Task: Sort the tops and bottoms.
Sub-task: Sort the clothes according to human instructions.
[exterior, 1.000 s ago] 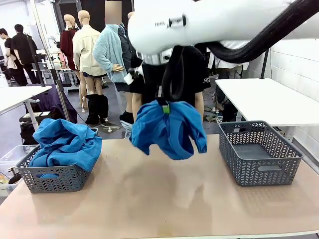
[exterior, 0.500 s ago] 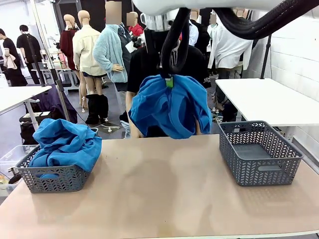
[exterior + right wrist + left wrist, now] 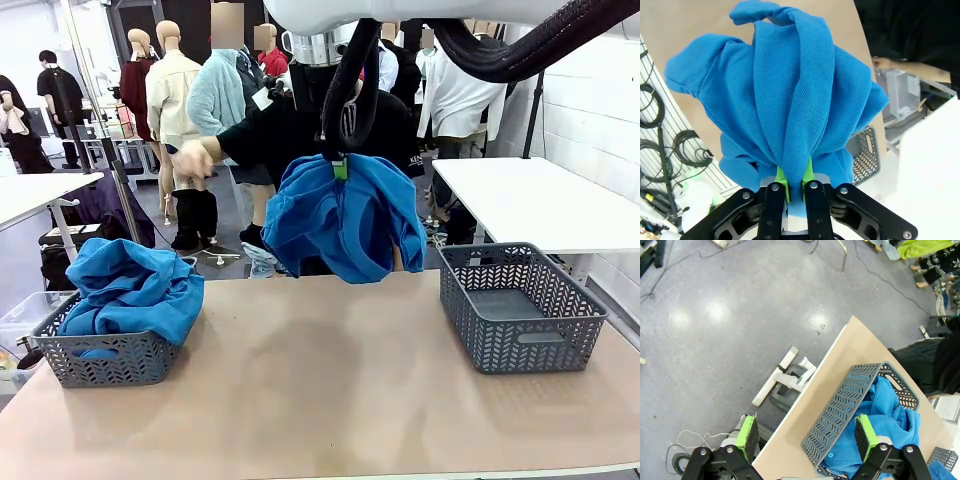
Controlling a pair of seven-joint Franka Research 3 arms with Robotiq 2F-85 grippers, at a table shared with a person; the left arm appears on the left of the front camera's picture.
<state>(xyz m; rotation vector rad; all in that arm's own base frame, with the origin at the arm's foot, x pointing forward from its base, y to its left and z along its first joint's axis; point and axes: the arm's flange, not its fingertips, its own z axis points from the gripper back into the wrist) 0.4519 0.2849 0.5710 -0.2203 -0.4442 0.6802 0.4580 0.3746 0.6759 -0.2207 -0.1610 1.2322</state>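
Hanging high above the middle of the bench (image 3: 330, 390), a bright blue shirt (image 3: 345, 225) is pinched by a small fold in the right gripper (image 3: 794, 187), whose jaws are nearly closed on the cloth. The left gripper (image 3: 807, 440) is spread wide and empty above the left basket (image 3: 100, 355), where another blue shirt (image 3: 130, 290) is heaped. The right basket (image 3: 520, 305) is empty. The thin fold could slip out, or the trailing cloth could snag a basket rim. A person's hand (image 3: 195, 158) is raised nearby and could be brushed. The letters "KEN" can be made out on the person's black top
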